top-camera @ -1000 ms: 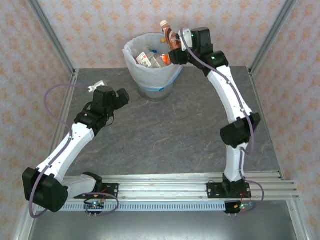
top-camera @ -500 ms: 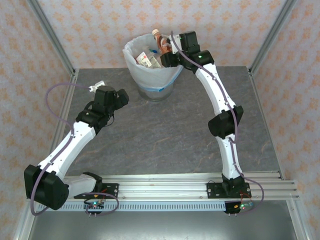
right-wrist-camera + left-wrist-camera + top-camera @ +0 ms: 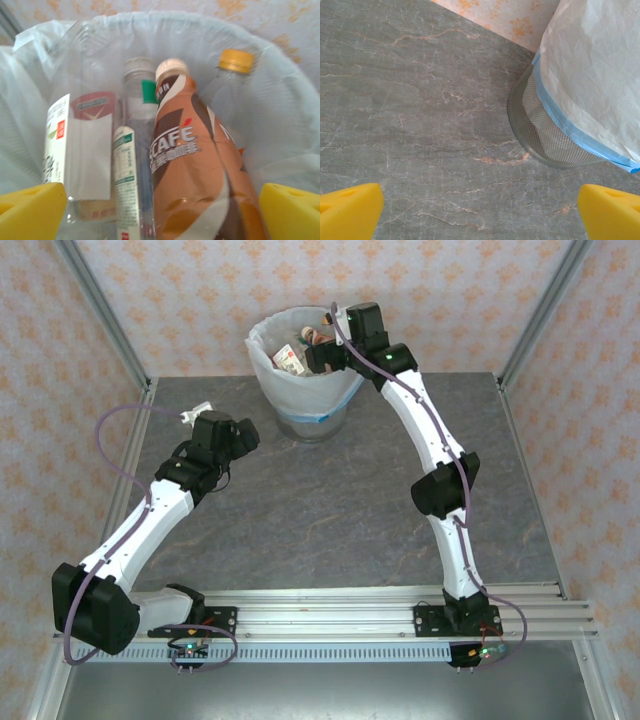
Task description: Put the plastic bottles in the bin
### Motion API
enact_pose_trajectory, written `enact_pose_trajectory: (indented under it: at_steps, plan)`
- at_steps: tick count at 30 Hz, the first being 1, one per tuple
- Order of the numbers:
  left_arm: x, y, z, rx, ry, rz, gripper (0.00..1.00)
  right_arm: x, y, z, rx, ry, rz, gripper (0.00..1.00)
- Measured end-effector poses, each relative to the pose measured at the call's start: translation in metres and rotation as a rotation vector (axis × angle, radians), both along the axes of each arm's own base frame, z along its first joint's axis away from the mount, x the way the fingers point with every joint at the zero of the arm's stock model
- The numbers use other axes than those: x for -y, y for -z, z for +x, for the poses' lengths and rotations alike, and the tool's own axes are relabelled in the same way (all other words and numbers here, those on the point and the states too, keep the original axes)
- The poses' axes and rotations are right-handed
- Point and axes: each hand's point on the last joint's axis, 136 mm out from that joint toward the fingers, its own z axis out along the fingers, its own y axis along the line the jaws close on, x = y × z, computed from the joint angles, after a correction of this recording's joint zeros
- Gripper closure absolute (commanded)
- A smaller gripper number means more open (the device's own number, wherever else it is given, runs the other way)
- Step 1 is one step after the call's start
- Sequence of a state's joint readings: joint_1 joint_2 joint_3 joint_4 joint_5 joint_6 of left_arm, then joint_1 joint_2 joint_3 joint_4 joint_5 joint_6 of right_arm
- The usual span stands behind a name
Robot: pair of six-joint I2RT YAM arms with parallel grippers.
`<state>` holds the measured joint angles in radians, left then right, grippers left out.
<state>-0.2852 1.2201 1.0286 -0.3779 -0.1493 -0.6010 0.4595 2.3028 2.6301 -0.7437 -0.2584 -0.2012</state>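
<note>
Swung over the bin [image 3: 270, 375], the right hand [image 3: 318, 355] has let go — fingers spread, brown bottle [image 3: 195, 170] lying inside among other bottles [image 3: 129, 165]. Best lift straight up, clear of the rim — left hand [image 3: 480, 210] hangs open above the tabletop [image 3: 410, 100].

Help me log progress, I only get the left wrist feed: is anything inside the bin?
Observer: Yes. The right wrist view shows a brown coffee bottle lying in the bin.
Operator: Is the right tool clamped on it?
Observer: No, the right tool is open, spread wider than the bottle.
Operator: Is that bottle alone in there?
Observer: No, a yellow-capped bottle lies next to it.
</note>
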Motion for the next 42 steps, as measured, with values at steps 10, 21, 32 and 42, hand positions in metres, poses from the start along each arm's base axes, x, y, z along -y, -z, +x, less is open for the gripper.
enact_pose_trajectory:
  at_steps: [10, 21, 32, 42]
  plan:
    - [-0.007, -0.001, -0.001, 0.002, -0.032, 0.025, 0.00, 0.014, -0.008, -0.002, 0.020, 0.048, -0.046, 0.01]
    - [-0.057, -0.007, -0.024, 0.035, -0.208, 0.127, 0.00, 0.072, -0.079, -0.088, 0.138, 0.080, -0.122, 0.01]
    - [-0.107, 0.018, -0.045, -0.032, -0.306, 0.336, 0.00, 0.114, -0.039, -0.148, 0.183, 0.135, -0.139, 0.01]
    - [-0.150, 0.048, -0.054, -0.051, -0.421, 0.370, 0.00, 0.166, 0.009, -0.181, 0.288, 0.311, -0.111, 0.01]
